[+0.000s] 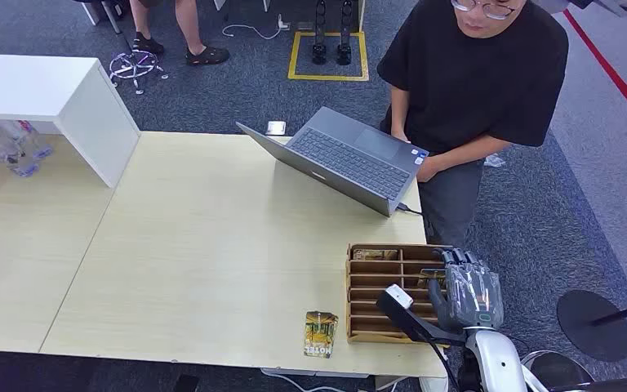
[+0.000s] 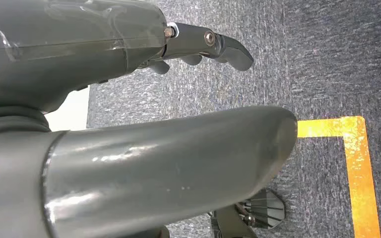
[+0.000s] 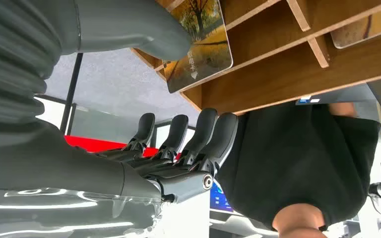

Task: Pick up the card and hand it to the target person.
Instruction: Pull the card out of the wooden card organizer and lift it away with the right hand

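Note:
A card (image 3: pixel 201 47) with an autumn tree picture sticks out of a slot of the brown wooden card rack (image 1: pixel 375 298) at the table's near right corner. My right hand (image 1: pixel 472 292) hovers at the rack's right side. In the right wrist view the thumb (image 3: pixel 129 25) lies against the card, while the dark fingers (image 3: pixel 201 131) stretch out straight past the rack's edge, apart from the card. The person (image 1: pixel 473 73) in a black shirt stands across the table's right corner. My left hand (image 2: pixel 129 99) hangs over the carpet and holds nothing.
An open grey laptop (image 1: pixel 351 159) sits behind the rack. A small card marked HOTEL lies near the front edge. Another card (image 1: pixel 375 255) lies in the rack's far slot. A white shelf (image 1: pixel 49 90) and bottles (image 1: pixel 8 143) stand far left.

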You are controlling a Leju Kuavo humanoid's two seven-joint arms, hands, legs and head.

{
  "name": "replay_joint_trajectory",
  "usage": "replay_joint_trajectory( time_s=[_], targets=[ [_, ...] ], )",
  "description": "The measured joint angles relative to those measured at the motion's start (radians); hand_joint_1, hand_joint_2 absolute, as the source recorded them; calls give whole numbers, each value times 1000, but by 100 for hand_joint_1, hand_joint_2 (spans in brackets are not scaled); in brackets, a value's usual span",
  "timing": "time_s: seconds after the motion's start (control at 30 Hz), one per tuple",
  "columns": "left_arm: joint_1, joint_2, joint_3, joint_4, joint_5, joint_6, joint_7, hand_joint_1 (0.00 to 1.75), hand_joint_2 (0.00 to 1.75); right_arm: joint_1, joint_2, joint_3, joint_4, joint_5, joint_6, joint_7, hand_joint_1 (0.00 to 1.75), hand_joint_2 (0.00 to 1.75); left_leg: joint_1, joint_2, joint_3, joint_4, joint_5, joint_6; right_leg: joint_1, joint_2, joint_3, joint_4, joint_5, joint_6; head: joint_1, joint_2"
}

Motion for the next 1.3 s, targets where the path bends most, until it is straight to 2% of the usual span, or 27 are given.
replay_joint_trajectory(
  time_s=[0.17,0.57,0.73,0.97,1.3],
  targets=[
    [0,0,0,0,0,-1,1,0,0,0,2,0,9,-10,-6,0,90,175,0,0,0,0,0,0,0,0,0,0,0,0,0,0],
    [0,0,-1,0,0,-2,3,0,0,0,2,0,14,27,-11,14,78,175,0,0,0,0,0,0,0,0,0,0,0,0,0,0],
    [0,0,-1,0,4,-2,4,0,0,1,2,0,9,40,-10,20,81,175,0,0,0,0,0,0,0,0,0,0,0,0,0,0],
    [0,0,-1,0,11,0,6,0,0,6,2,-1,-13,62,-8,35,99,175,0,0,0,0,0,0,0,0,0,0,0,0,0,0],
    [0,0,-1,0,14,0,6,0,0,15,2,-1,-20,66,0,36,105,175,0,0,0,0,0,0,0,0,0,0,0,0,0,0]
  ],
)
